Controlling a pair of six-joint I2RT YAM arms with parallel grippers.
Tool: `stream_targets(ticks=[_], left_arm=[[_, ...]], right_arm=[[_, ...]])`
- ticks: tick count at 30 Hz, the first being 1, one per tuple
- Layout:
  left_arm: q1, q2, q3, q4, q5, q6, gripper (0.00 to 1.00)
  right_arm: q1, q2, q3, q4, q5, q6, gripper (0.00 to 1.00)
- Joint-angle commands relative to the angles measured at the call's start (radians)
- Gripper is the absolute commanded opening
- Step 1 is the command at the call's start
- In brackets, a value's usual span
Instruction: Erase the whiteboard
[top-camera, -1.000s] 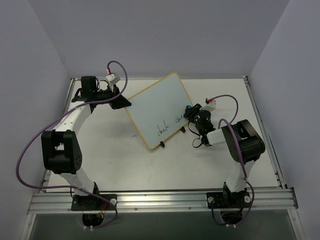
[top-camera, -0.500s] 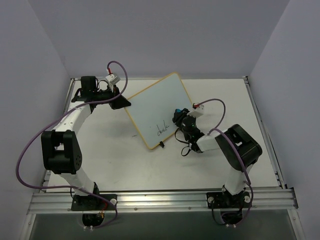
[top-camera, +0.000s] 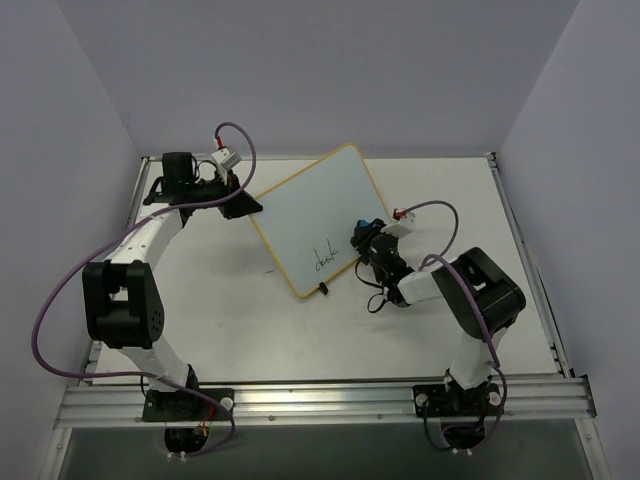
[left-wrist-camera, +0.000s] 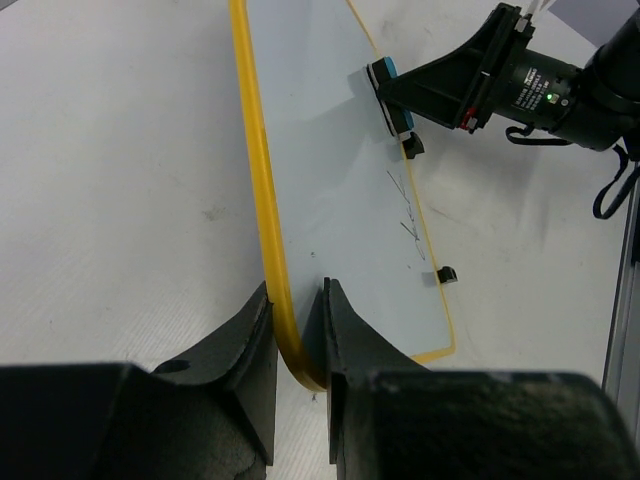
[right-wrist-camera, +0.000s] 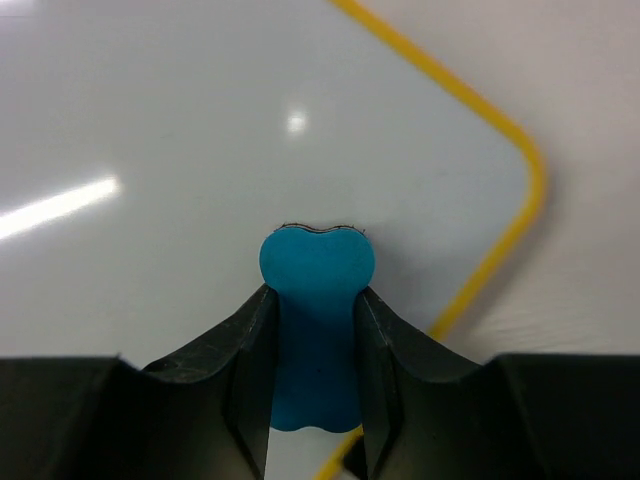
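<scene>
Whiteboard (top-camera: 315, 222) with a thin yellow frame sits diagonally at the middle of the white table (top-camera: 230, 320), one corner pointing to the far edge and its two black clip feet (top-camera: 324, 290) on the near-right long side. The left gripper (left-wrist-camera: 297, 320) has its jaws nearly closed, pinching the frame at the board's left rounded corner, one finger on either side of the yellow rim. The right gripper (right-wrist-camera: 315, 300) is clamped on a blue bone-shaped eraser (right-wrist-camera: 317, 265), whose far end presses on the white surface just inside the right rounded corner, close to the frame. Black handwriting (top-camera: 322, 259) lies along the near-right edge, left of the eraser and a little apart from it, between the two feet. The rest of the board's face is bare white up to the far and left edges. Bare tabletop lies near and left of the board, and to the right behind the right arm as far as the metal rail (top-camera: 520, 240) at the table's side.
</scene>
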Motion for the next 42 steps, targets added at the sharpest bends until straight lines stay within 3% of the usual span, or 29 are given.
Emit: stream_targets(ticks=[1, 9, 14, 24, 31, 36, 42], left_arm=[[-0.037, -0.05, 0.013, 0.089, 0.09, 0.136, 0.02], [-0.038, -0.054, 0.008, 0.091, 0.085, 0.134, 0.02], [-0.038, -0.051, 0.005, 0.089, 0.079, 0.134, 0.02], [-0.04, -0.042, -0.005, 0.108, 0.07, 0.123, 0.02], [-0.04, -0.05, -0.013, 0.106, 0.051, 0.125, 0.02], [-0.04, -0.088, -0.041, 0.111, 0.028, 0.131, 0.02], [-0.037, -0.117, -0.061, 0.109, 0.005, 0.134, 0.02]], right_arm=[[-0.064, 0.068, -0.114, -0.115, -0.083, -0.007, 0.0], [-0.037, 0.067, -0.099, -0.098, -0.109, -0.001, 0.0], [0.12, 0.016, 0.062, -0.214, -0.035, -0.05, 0.0], [0.229, 0.054, 0.268, -0.353, -0.004, -0.142, 0.0], [0.365, 0.14, 0.266, -0.314, 0.052, -0.098, 0.0], [0.364, 0.154, 0.176, -0.347, 0.204, 0.049, 0.0], [0.342, 0.179, 0.08, -0.321, 0.204, 0.105, 0.0]])
